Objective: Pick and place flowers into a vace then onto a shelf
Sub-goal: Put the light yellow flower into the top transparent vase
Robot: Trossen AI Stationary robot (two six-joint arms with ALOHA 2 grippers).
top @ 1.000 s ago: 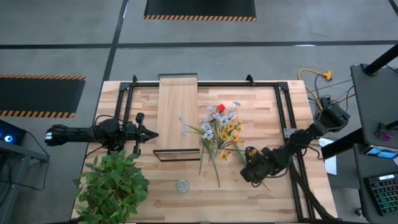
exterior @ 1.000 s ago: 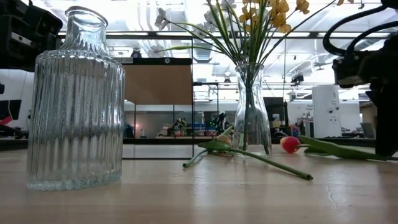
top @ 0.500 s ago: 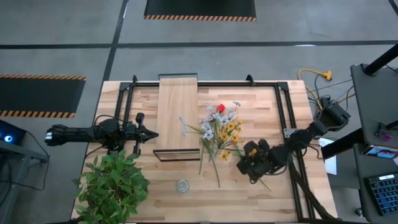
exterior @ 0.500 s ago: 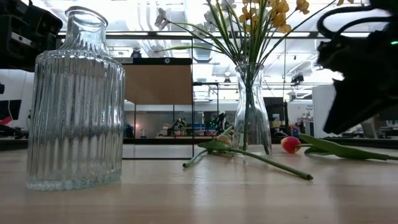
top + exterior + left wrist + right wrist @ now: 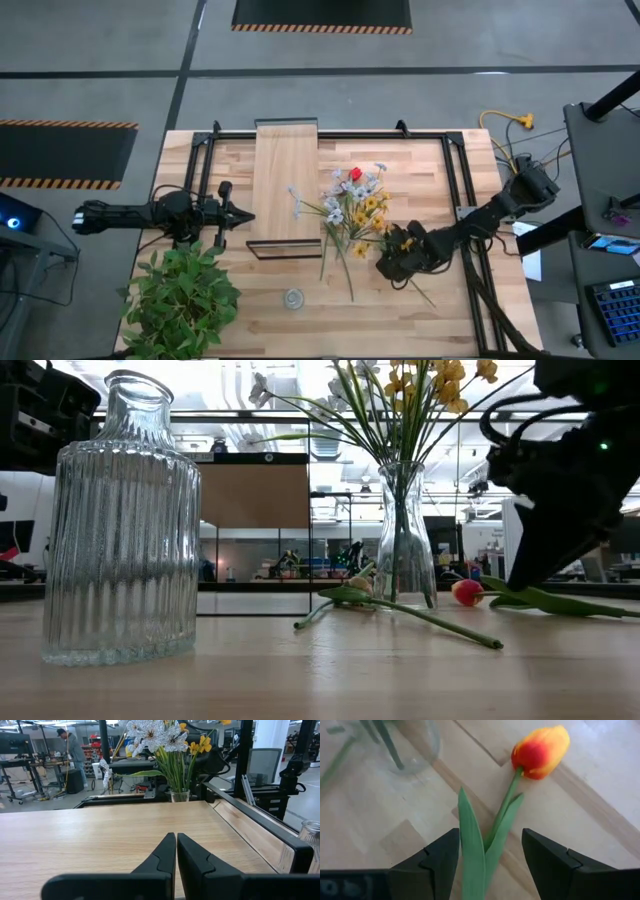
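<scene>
Right gripper point(image 5: 487, 862) straddles the orange-yellow tulip's point(image 5: 540, 751) stem, fingers apart, nothing gripped. The tulip lies flat, its bloom pointing away from the gripper beside the glass vase point(image 5: 405, 745).

Your butcher-block table point(image 5: 430, 320) and its load

You see the shelf point(image 5: 286, 180), flower vase point(image 5: 405, 540), ribbed glass bottle point(image 5: 120, 520), leafy plant point(image 5: 180, 300) and three loose flowers point(image 5: 400, 610) on it.

An orange-red tulip point(image 5: 540, 751) lies between the right claw's point(image 5: 490, 855) parted fingers.

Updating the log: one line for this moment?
right gripper: open, straddling tulip stem on table | left gripper: shut, idle | vase: holds flowers
</scene>
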